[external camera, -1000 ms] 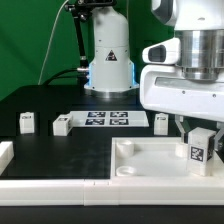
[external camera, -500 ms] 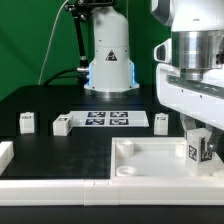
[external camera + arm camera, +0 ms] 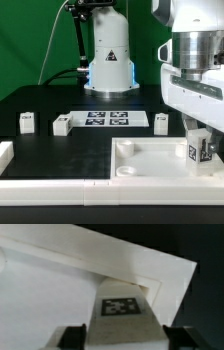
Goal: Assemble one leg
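Note:
My gripper (image 3: 199,140) is shut on a leg (image 3: 198,149), a small white post with a black-and-white tag, and holds it upright at the near right corner of the large white tabletop (image 3: 150,160). In the wrist view the leg (image 3: 122,308) sits between my two dark fingers (image 3: 72,337) with its end at the tabletop's corner (image 3: 140,280). Three more legs stand on the black table: one at the exterior view's left (image 3: 27,122), one beside the marker board (image 3: 62,125), and one behind my gripper (image 3: 160,122).
The marker board (image 3: 108,119) lies flat in the middle at the back. White border rails run along the front (image 3: 60,186) and the left edge (image 3: 5,152). The robot base (image 3: 108,60) stands behind.
My gripper with the leg has turned in place over the tabletop's right corner; since half a second ago it has barely moved.

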You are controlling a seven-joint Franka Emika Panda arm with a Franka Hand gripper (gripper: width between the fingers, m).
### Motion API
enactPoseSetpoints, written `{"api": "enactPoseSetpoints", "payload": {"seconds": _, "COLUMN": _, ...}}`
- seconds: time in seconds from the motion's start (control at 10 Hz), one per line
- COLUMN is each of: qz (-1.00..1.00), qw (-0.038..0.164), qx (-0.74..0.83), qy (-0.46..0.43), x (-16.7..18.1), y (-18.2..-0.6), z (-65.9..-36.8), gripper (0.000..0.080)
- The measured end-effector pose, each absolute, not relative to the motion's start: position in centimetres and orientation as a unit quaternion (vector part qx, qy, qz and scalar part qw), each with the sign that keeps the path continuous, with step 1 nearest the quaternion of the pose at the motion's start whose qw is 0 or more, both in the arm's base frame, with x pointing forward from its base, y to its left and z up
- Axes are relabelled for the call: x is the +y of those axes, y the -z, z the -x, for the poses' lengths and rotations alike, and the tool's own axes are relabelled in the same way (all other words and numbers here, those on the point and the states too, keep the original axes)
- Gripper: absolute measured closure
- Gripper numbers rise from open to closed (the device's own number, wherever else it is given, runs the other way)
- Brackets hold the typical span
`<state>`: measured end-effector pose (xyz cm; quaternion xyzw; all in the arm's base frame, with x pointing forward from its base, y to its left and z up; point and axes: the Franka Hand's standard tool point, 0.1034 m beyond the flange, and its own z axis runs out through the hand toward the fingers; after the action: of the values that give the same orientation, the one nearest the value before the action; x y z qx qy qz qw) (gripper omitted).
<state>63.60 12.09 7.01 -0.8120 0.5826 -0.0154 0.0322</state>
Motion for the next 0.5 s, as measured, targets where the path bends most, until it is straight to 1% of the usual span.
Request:
{"api": "enactPoseSetpoints", "payload": {"seconds": 0.1, "qz": 0.835, "qw": 0.030, "qx": 0.549, "qy": 0.015, "x": 12.06, "y": -6.99, "z": -63.62, "gripper": 0.0266}}
{"api": "enactPoseSetpoints", "payload": {"seconds": 0.2, "qz": 0.865, "qw": 0.028, "qx": 0.500, "qy": 0.017, "x": 12.10, "y": -7.01, "z": -63.64, "gripper": 0.0266}}
{"api": "enactPoseSetpoints", "payload": {"seconds": 0.3, "qz": 0.892, "qw": 0.027, "qx": 0.451, "qy": 0.019, "x": 12.10, "y": -6.99, "z": -63.63, "gripper": 0.0174}}
{"api": "enactPoseSetpoints", "payload": {"seconds": 0.4, "qz": 0.922, "qw": 0.024, "qx": 0.387, "qy": 0.021, "x": 11.96, "y": -6.88, "z": -63.61, "gripper": 0.0157}}
{"api": "enactPoseSetpoints", "payload": {"seconds": 0.5, "qz": 0.943, "qw": 0.022, "qx": 0.331, "qy": 0.022, "x": 11.82, "y": -6.79, "z": -63.61, "gripper": 0.0157}}
